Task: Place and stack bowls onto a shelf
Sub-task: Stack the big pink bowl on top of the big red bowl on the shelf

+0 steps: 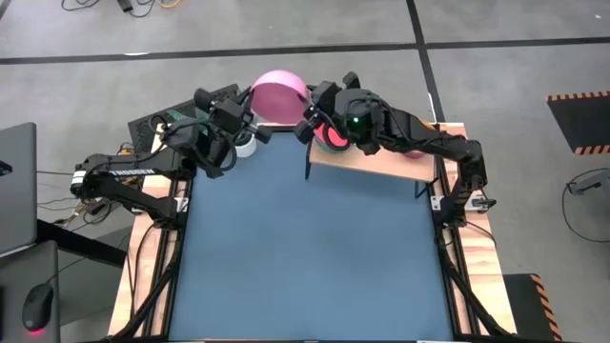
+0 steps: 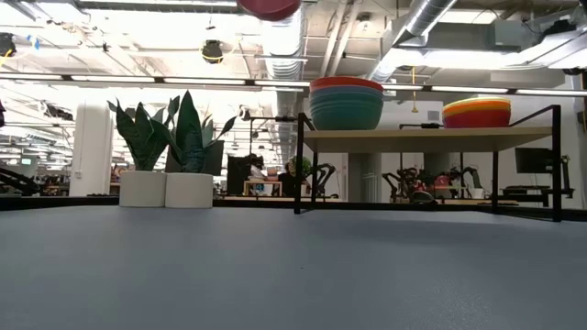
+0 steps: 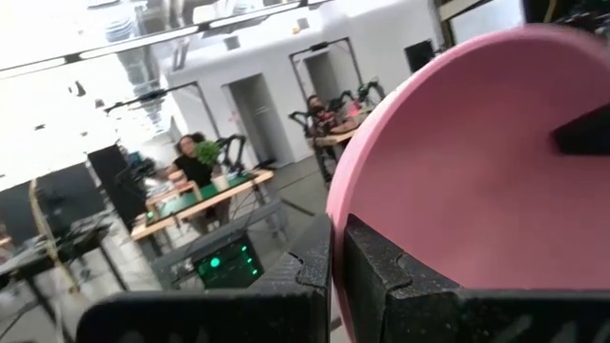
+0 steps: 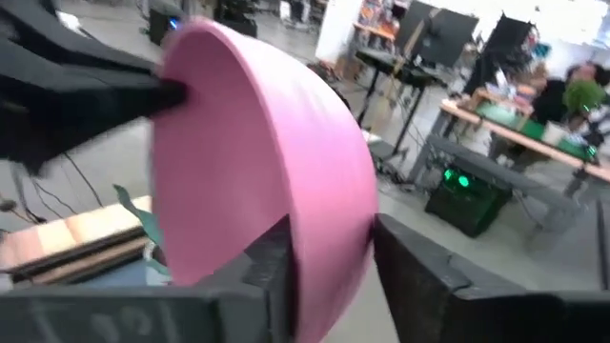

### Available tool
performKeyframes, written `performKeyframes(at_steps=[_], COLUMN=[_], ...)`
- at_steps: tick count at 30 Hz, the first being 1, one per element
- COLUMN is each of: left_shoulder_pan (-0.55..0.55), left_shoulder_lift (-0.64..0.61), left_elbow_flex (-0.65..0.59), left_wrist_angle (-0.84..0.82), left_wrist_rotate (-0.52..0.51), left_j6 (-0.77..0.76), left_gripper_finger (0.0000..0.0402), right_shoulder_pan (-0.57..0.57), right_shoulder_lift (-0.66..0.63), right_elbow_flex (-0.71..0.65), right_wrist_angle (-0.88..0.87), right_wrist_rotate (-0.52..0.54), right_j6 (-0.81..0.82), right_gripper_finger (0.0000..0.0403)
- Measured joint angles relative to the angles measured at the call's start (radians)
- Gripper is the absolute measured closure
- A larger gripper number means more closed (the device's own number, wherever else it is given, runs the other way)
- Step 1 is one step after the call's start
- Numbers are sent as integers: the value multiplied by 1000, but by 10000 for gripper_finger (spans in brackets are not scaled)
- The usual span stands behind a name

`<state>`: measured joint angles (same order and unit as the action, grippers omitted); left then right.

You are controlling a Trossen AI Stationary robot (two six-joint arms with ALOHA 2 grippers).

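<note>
A pink bowl (image 1: pixel 279 93) hangs on edge high above the table's far edge, its hollow toward the left arm. My left gripper (image 1: pixel 250 105) is shut on its rim. My right gripper (image 4: pixel 329 262) is open and astride the opposite rim, one finger on the hollow side, the other outside with a gap. The wooden shelf (image 2: pixel 431 139) stands on thin dark legs at the far right. It carries a stack of larger bowls (image 2: pixel 346 103) with a red one on top, and a smaller stack (image 2: pixel 477 112). In the low view only the pink bowl's bottom edge (image 2: pixel 268 7) shows. My left gripper pinches the pink bowl's rim (image 3: pixel 335 214), one finger (image 3: pixel 410 286) inside the hollow and one (image 3: pixel 307 272) outside. The fingers come about level from the table's left side. The bowl stands on edge, lifted clear of table and shelf. My right gripper: I cannot tell whether its inner finger (image 4: pixel 272 272) touches the bowl's wall (image 4: pixel 324 238); the outer finger (image 4: pixel 419 276) stands apart from it.
Two white pots with green plants (image 2: pixel 165 188) stand at the far edge, left of the shelf. The blue table mat (image 1: pixel 315 257) stretches bare toward the near edge. Wooden rails (image 1: pixel 143 276) run along both sides of the table.
</note>
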<state>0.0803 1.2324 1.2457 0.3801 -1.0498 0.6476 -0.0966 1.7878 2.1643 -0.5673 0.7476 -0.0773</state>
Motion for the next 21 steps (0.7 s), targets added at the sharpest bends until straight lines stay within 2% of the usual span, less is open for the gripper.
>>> performKeyframes(at_steps=[9, 13, 21], left_shoulder_pan=[-2, 4, -6], left_shoulder_lift=[0, 0, 0], left_elbow_flex=[0, 0, 1], left_wrist_angle=[1, -3, -31], left_wrist_rotate=[118, 162, 189], left_j6=[21, 27, 95], left_gripper_finger=[398, 370, 261], right_shoulder_pan=[-16, -16, -16], right_shoulder_lift=[0, 0, 2], right_elbow_flex=[0, 0, 0], right_wrist_angle=[-66, -72, -105], right_wrist_rotate=[32, 21, -25], right_j6=[51, 51, 65], right_gripper_finger=[377, 378, 378])
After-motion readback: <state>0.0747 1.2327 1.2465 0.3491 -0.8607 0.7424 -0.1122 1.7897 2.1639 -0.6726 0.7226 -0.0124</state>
